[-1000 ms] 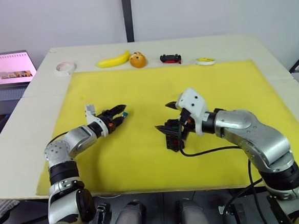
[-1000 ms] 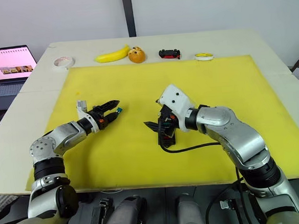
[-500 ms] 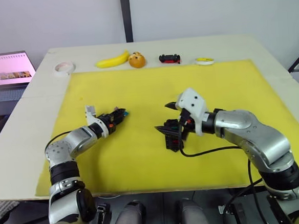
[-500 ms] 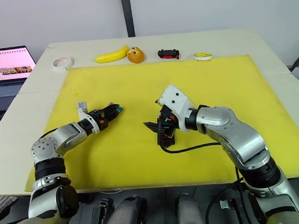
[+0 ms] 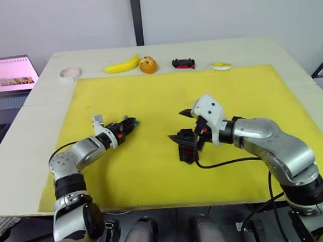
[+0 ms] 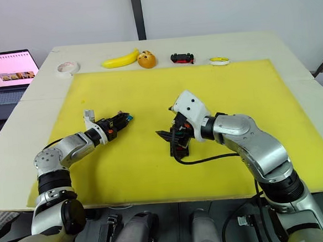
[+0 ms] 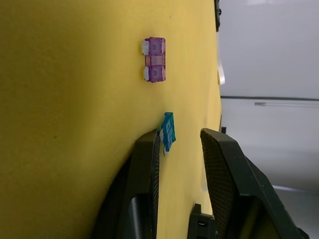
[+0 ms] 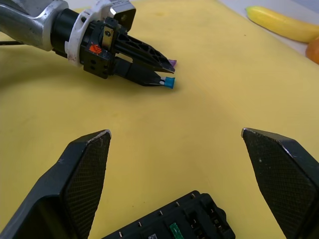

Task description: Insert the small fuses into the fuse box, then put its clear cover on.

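A teal fuse (image 7: 168, 131) lies on the yellow mat (image 5: 148, 94), touching one finger of the left gripper (image 7: 179, 144), whose fingers stand apart around it. A purple fuse (image 7: 154, 59) lies just beyond. Well apart toward the robot's right, the fuse box (image 8: 174, 226), a green fuse in one slot, sits below the right gripper (image 8: 177, 142), whose fingers are spread wide.
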Tool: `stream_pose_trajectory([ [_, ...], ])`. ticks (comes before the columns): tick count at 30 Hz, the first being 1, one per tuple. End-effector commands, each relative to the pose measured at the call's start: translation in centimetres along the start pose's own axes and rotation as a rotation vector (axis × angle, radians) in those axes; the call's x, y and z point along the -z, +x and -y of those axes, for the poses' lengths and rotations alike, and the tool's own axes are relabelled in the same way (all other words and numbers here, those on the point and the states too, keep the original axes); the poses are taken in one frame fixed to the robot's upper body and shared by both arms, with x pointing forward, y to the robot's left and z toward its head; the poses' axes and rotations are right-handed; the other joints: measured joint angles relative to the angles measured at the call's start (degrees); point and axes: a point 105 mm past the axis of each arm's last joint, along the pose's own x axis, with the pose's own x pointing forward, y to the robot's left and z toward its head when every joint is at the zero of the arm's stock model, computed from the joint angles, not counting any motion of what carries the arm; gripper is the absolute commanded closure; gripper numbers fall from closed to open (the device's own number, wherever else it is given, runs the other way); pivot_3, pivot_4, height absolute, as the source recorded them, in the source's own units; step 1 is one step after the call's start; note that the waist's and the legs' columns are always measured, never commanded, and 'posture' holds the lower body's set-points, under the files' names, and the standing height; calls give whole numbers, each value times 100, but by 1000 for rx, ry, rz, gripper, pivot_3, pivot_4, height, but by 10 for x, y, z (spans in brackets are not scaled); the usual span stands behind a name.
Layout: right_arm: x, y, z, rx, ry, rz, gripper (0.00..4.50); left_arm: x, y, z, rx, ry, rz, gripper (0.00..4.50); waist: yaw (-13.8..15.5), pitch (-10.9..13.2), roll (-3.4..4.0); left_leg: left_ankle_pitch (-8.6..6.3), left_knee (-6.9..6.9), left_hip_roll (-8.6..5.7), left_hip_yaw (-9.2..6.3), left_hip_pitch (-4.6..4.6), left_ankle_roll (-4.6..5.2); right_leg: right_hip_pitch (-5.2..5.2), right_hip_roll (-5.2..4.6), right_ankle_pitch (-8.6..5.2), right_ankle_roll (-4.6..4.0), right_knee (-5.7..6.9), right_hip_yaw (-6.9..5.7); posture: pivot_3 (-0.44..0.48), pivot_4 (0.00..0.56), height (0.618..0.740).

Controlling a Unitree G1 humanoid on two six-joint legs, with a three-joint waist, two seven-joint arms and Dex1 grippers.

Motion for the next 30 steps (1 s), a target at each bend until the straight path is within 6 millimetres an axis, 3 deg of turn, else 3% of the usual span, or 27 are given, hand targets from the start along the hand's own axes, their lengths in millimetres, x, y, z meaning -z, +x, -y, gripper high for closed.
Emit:
stream_pose_trajectory([
  [1,-9,-5,3,10,-22,25,0,9,3,-20,-77,-37,-25,3107,0,0,0,0,0,0,0,0,0,0,0,0,0,0,0,0,150,740],
  [13,-10,-6,4,10,-26,21,0,11,4,-22,-82,-45,-34,3107,6,0,1,-2,0,0,-1,0,3,1,0,0,0,-2,-1,0,150,740],
  [17,-10,-6,4,11,-25,23,0,12,4,-24,-95,-40,-38,4413,6,-3,4,-2,-1,0,-1,0,3,1,0,0,0,-2,-1,0,150,740],
  [18,-10,-7,4,12,-25,23,0,13,3,-25,-98,-39,-37,4472,7,-7,11,-2,0,0,-1,0,3,2,0,0,0,-3,-1,0,150,740],
  [26,-11,-8,5,13,-24,24,0,10,-2,-21,-89,-44,-19,4472,-10,-8,14,-3,-3,0,-1,1,4,2,0,0,1,-6,-1,0,150,740],
  [30,-14,-7,6,8,-6,44,0,5,-10,-3,-26,-2,-16,4472,-57,-7,12,-2,-8,2,-1,1,2,-1,0,-1,1,-8,-1,0,150,740],
])
